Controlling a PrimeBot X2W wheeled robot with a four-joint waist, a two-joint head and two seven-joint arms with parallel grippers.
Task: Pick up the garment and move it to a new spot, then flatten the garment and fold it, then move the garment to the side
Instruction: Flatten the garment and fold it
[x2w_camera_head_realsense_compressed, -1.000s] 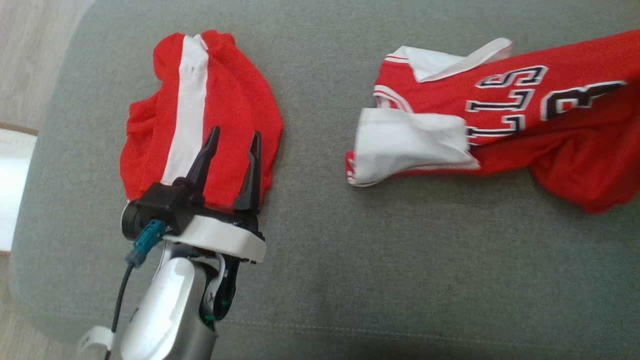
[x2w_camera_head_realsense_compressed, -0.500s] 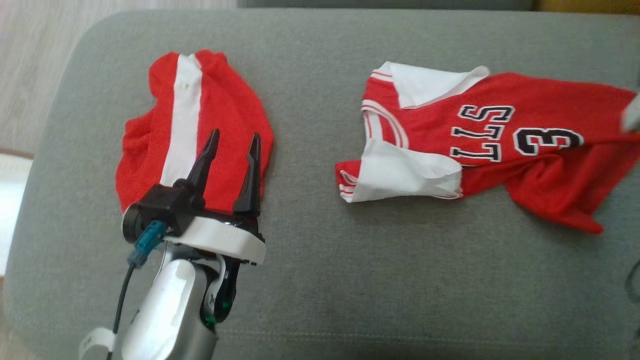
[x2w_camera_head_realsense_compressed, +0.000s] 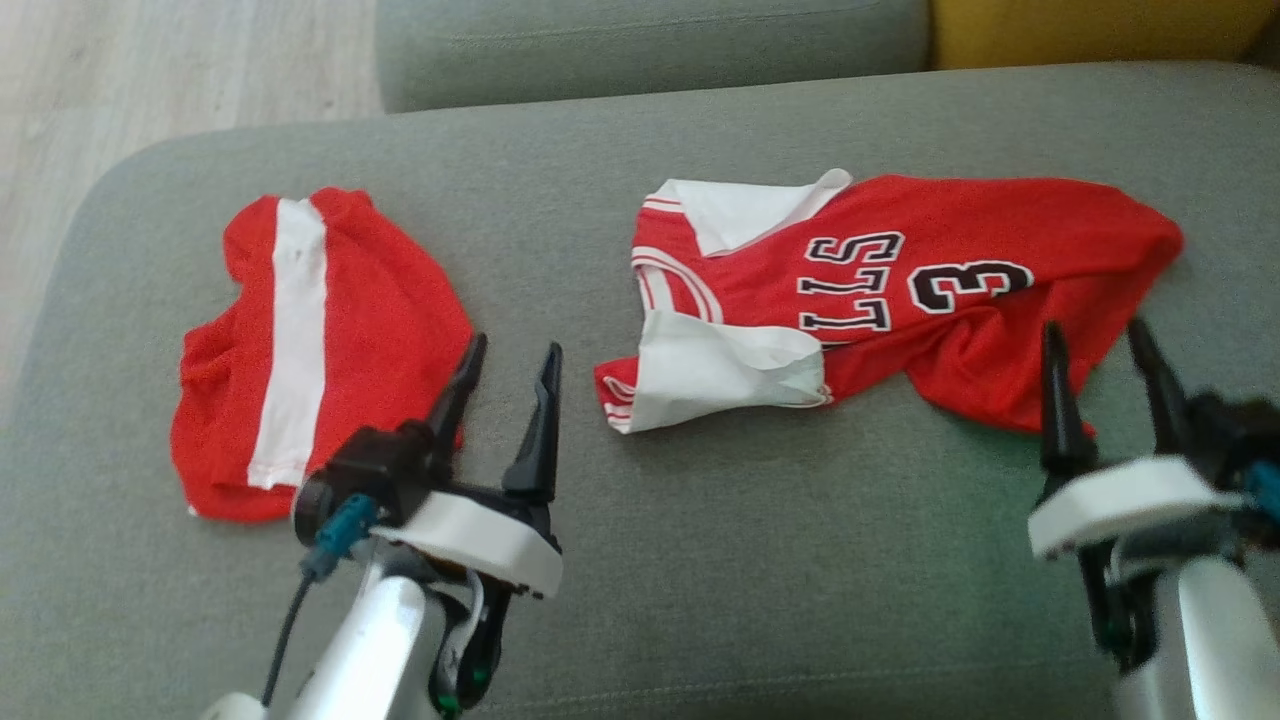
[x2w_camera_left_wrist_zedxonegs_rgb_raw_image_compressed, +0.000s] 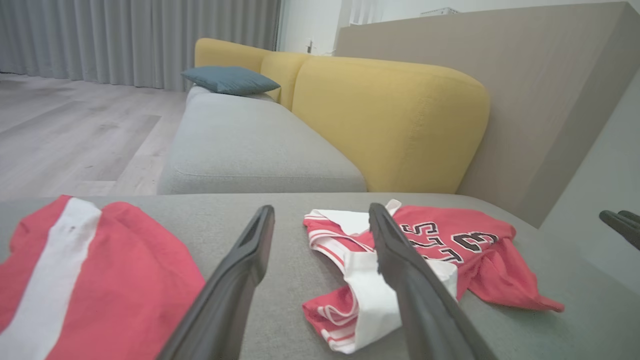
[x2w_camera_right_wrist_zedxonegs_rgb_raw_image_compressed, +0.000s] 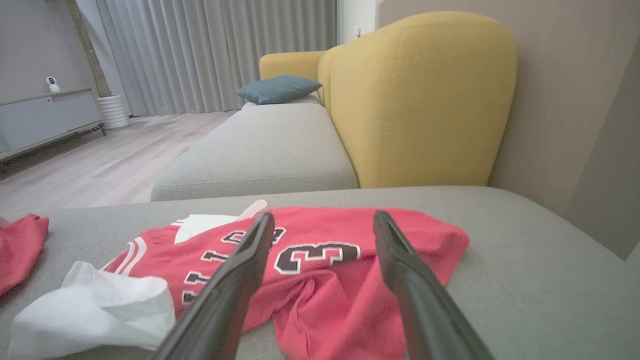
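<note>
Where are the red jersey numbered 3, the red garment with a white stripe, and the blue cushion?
red jersey numbered 3 (x2w_camera_head_realsense_compressed: 965, 287): head view, the digit.
red garment with a white stripe (x2w_camera_head_realsense_compressed: 385, 320): head view, red cloth.
blue cushion (x2w_camera_left_wrist_zedxonegs_rgb_raw_image_compressed: 230, 80): left wrist view, its middle.

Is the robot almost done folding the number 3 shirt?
Not nearly. The jersey already lies on the grey cushion, apart from a red striped garment. The left gripper and right gripper are open and empty. The jersey is rumpled, so flattening, folding and moving aside are left.
</note>
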